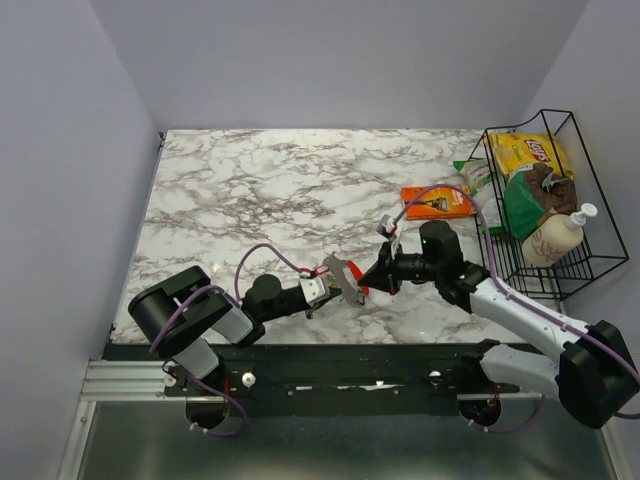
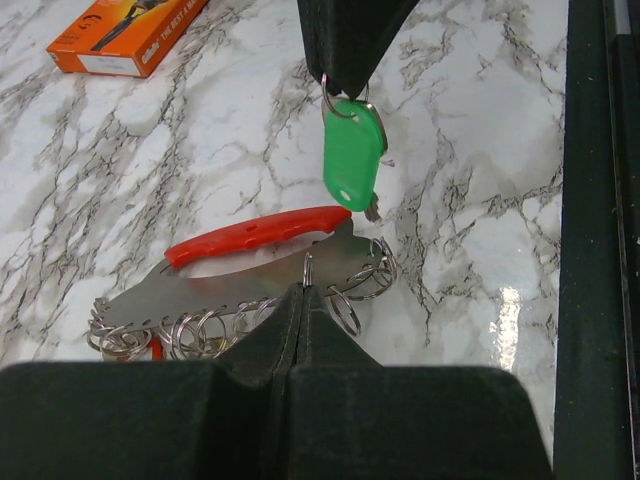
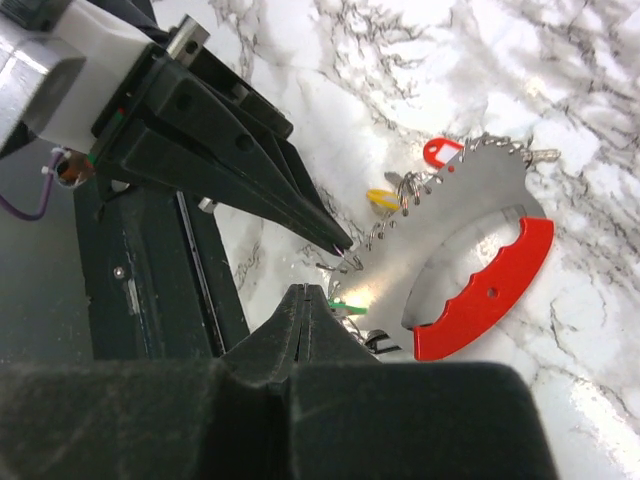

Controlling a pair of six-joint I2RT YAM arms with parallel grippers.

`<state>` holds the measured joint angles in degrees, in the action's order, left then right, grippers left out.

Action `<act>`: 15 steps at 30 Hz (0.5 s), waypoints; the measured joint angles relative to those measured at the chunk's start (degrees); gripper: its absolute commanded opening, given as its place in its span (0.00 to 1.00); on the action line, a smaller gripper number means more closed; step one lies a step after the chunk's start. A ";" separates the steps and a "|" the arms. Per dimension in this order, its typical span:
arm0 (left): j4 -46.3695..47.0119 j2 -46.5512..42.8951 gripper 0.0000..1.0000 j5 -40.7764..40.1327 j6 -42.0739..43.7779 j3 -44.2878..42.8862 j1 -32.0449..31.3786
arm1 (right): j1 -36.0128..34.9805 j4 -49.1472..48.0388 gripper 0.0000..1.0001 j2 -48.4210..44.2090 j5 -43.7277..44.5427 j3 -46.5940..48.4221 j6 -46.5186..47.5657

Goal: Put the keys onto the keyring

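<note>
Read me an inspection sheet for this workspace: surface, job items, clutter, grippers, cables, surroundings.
Surface: glossy marble tabletop.
Job's things: green key hangs from right gripper; red key and yellow key lie by steel ring plate; keyring at plate's edge.
Clutter: orange razor packet.
Grippers: left gripper jaws shut on keyring; right jaws shut on green key.
Cables: purple cables along both arms.
Surroundings: wire basket holding snack bags, lotion bottle; grey walls.

- Orange packet (image 2: 120, 35) lying on the desk (image 2: 470, 150): "Gillette" along its side edge, then "THE BEST A…", which runs off out of view.
- Yellow chip bag (image 1: 528, 155) in the wire basket (image 1: 600, 262): there's the red "Lay's" logo.
</note>
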<state>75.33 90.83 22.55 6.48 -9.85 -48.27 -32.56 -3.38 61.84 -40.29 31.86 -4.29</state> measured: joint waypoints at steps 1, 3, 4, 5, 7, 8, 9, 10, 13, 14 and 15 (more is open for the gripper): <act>0.00 0.00 0.00 -0.02 -0.11 0.13 -0.11 | 0.00 0.04 0.01 0.83 -0.09 0.00 0.11; 0.00 0.00 0.00 -0.02 -0.13 0.37 -0.28 | 0.00 0.02 0.01 1.84 -0.11 0.00 0.33; 0.02 0.00 0.00 -0.02 -0.13 0.55 -0.39 | 0.00 0.04 0.01 2.21 -0.11 0.02 0.42; 0.02 0.00 0.00 -0.02 -0.13 0.68 -0.48 | 0.00 0.02 0.01 2.51 -0.11 0.02 0.48; 0.02 0.00 0.00 -0.02 -0.13 0.87 -0.55 | 0.00 -0.04 0.01 3.13 -0.22 0.11 0.50; 0.02 0.00 0.00 -0.02 -0.13 0.87 -0.57 | 0.00 -0.20 0.01 3.41 -0.35 0.11 0.48; 0.00 0.00 0.00 -0.02 -0.13 0.90 -0.61 | 0.02 -0.46 0.01 3.78 -0.52 0.11 0.46; 0.02 0.00 0.00 -0.02 -0.13 0.90 -0.61 | 0.02 -0.85 0.01 4.11 -0.66 0.11 0.44; 0.02 0.00 0.00 -0.02 -0.24 0.90 -0.63 | 0.02 -2.10 0.01 5.31 -1.27 0.11 0.28; 0.02 0.00 0.00 -0.04 -0.35 0.90 -0.66 | 0.02 -2.51 0.01 5.73 -1.42 0.11 0.24; 0.00 0.00 0.00 -0.07 -0.39 0.90 -0.74 | 0.02 -2.93 0.01 6.12 -1.62 0.11 0.11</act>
<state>75.33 90.83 22.48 6.09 -8.95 -49.01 -32.53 -6.31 67.96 -41.91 31.97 -4.19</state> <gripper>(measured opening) 0.006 0.011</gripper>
